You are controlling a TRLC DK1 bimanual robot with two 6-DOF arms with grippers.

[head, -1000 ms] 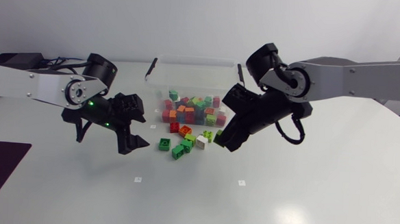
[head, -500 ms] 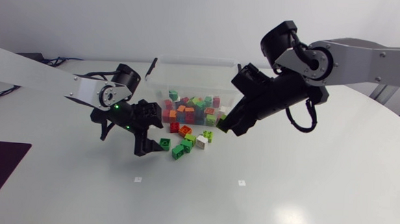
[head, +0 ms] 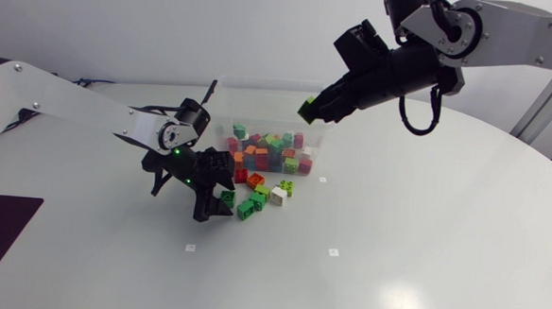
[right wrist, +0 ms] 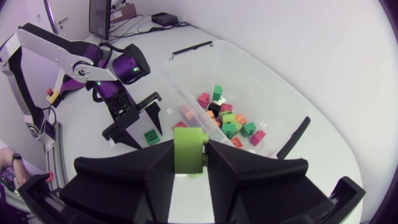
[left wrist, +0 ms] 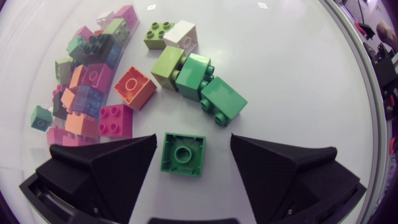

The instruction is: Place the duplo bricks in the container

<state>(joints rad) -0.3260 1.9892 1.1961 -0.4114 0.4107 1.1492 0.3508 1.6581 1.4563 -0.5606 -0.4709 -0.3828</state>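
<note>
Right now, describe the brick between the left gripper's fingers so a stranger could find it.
Start at the clear container; loose bricks lie on the table before it. At that cluster's edge, between the open fingers of the left gripper, sits a dark green square brick. Unlike the other loose greens, it lies alone, underside up, showing one round tube, not studs.

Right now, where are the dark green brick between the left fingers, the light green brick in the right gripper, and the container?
dark green brick (left wrist: 183, 154), left wrist view, its middle.
light green brick (right wrist: 188, 149), right wrist view, visible face.
container (head: 264, 108), head view, back wall.
</note>
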